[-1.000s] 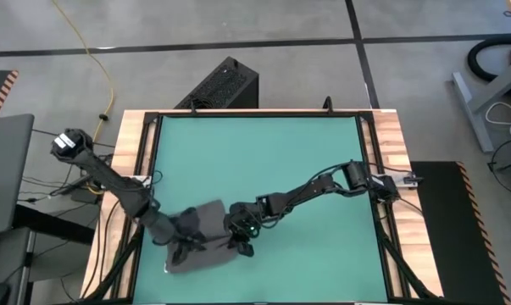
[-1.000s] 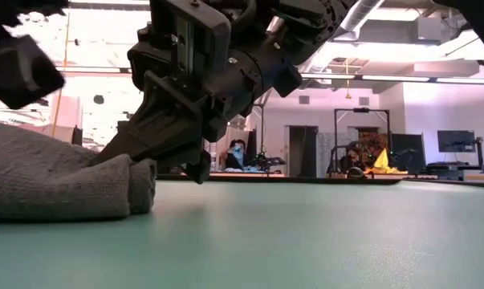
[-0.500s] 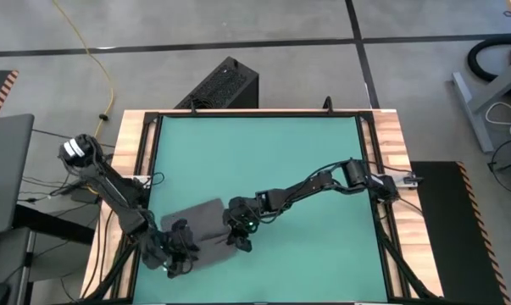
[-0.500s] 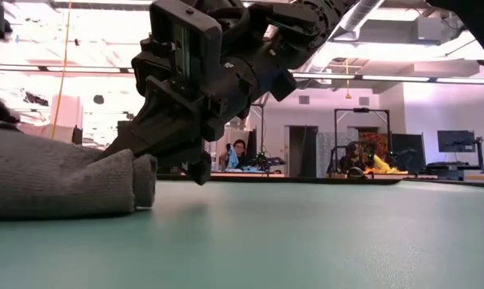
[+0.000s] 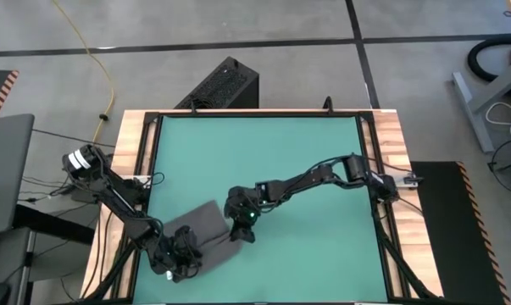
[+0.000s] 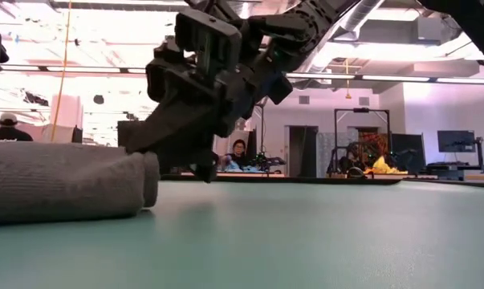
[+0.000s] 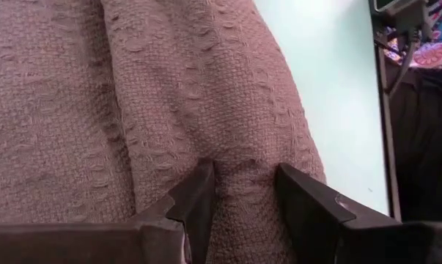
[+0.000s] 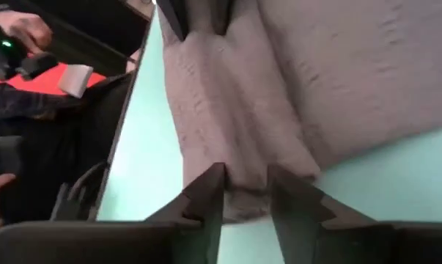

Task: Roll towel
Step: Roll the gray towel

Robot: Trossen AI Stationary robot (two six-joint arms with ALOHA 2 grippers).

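Dark grey soft cloth towel (image 5: pixel 202 232), part-rolled, near the green bench's (image 5: pixel 263 161) front left corner. Left end effector (image 5: pixel 177 264) pinching its front fold. Right end effector (image 5: pixel 242 230) at its right edge, fingers parted around the fold.

So the table (image 5: pixel 263 161) has a flat teal-green top inside a black frame, with light wood strips running down both long sides. The only thing lying right on the green is the dark grey towel (image 5: pixel 206 230), sitting in the near-left part of the table, close to the left wood strip and not far from the near edge. It's bunched into a thick fold, and from the low view the towel's rounded folded end (image 6: pixel 141 181) rests flat on the green surface. Everything from the towel over toward the right wood strip is just plain green top.
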